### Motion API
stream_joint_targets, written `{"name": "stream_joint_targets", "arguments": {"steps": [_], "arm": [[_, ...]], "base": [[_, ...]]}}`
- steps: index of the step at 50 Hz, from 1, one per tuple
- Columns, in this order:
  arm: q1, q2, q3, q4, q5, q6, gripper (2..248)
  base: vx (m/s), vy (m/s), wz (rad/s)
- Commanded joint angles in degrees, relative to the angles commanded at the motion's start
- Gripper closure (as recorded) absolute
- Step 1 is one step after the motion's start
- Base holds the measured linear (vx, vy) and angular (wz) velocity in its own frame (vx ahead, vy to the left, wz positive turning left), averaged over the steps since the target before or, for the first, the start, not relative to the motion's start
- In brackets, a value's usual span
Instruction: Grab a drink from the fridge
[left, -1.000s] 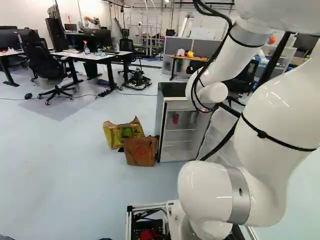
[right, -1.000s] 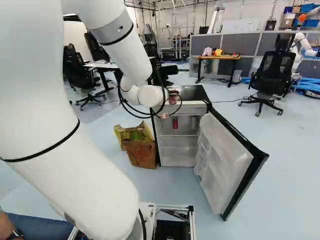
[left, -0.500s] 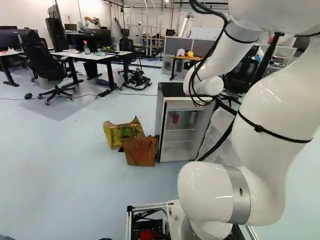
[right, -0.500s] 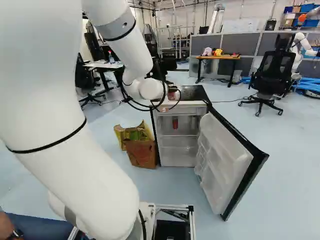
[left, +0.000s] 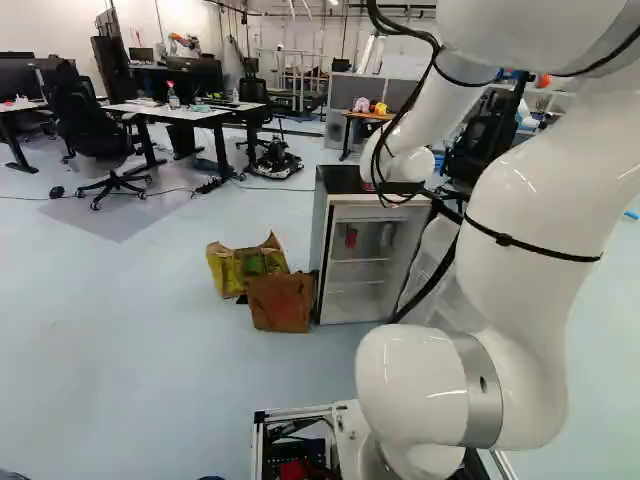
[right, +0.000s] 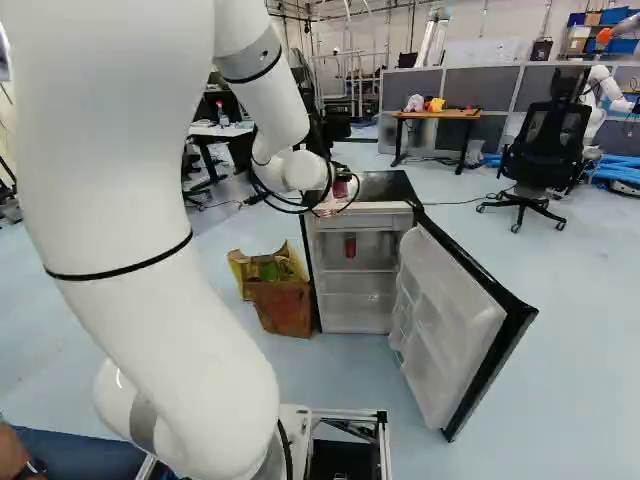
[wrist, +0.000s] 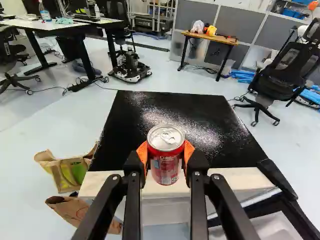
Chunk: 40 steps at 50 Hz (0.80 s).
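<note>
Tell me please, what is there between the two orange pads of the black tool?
A red metal drink can with a silver top is between them, touched by both pads; the wrist view shows this.

Near the middle of your left base view, the pale blue floor holds the fridge, a yellow bag and a brown bag.

"Room, type?"
"Robotics lab, office-furnished."
"Items supporting?"
"Robot arm, white, one; another robot, white, beyond; low wheeled machine, one; desks, with monitors; office chairs, black; partitions, grey, standing."
</note>
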Motion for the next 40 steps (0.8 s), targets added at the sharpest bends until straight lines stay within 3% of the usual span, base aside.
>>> {"name": "stream_joint_targets", "arguments": {"steps": [40], "arm": [[2.76,-8.77,-10.09,5.35,-1.26,0.00,158]], "base": [[0.000,0.000,0.000]]}}
